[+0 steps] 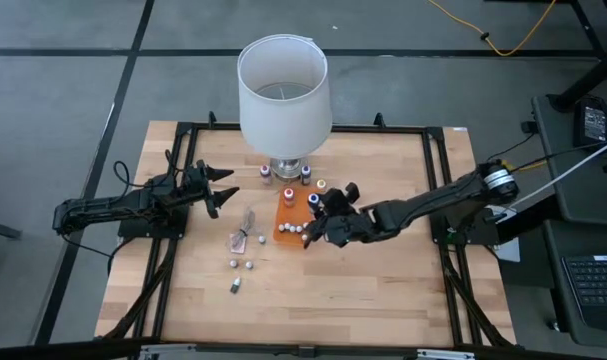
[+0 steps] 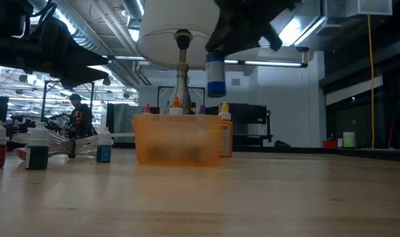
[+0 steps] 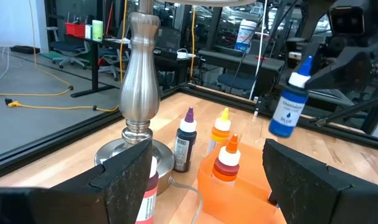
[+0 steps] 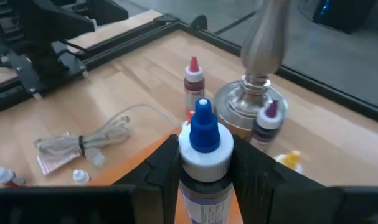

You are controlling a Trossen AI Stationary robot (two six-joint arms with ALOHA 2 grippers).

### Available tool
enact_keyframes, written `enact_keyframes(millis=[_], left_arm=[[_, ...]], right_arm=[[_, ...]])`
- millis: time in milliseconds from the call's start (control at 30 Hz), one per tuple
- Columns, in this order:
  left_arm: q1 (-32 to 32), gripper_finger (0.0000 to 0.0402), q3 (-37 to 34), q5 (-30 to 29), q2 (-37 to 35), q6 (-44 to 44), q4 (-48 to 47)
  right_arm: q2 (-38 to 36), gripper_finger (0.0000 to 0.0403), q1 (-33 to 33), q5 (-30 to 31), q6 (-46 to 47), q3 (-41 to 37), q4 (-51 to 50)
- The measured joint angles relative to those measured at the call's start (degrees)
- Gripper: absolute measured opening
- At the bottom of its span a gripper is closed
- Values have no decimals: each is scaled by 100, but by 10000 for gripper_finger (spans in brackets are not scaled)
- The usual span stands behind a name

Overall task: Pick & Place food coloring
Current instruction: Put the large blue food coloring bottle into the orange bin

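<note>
My right gripper point(image 1: 319, 228) is shut on a food coloring bottle with a blue cap and blue label point(image 2: 215, 74), above the orange tray point(image 1: 286, 218). More food coloring bottles stand upright in or by the tray: purple point(image 3: 185, 140), yellow point(image 3: 221, 127) and orange-red point(image 3: 228, 160). Others stand on the table near the lamp base point(image 1: 266, 172) and in front of the tray's left side point(image 1: 241, 265). My left gripper point(image 1: 221, 188) waits open at the table's left, pointing level toward the tray. My right gripper pinches the bottle between its two fingers point(image 4: 164, 167) at the white collar just under the blue cap point(image 4: 205, 155). The fingers come from the table's right, slanting down. The bottle hangs below them, cap up and a little tilted, clear of the tray.
A lamp with a white shade point(image 1: 283, 90) and a metal foot point(image 3: 139, 93) stands right behind the tray. A bundled cord with clear wrapper point(image 1: 245, 234) lies left of the tray. A black frame point(image 1: 433, 180) runs round the table. Bare wood lies near the front edge.
</note>
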Motion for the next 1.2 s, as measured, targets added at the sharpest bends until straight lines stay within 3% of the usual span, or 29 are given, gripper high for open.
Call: enact_keyframes(millis=[267,1200], left_arm=[[0,294,0,0,1,0,0],[0,294,0,0,0,0,0]], right_arm=[[517,119,-204,173,33,7,592],[1587,119,-866,-489,273,-86,1328]])
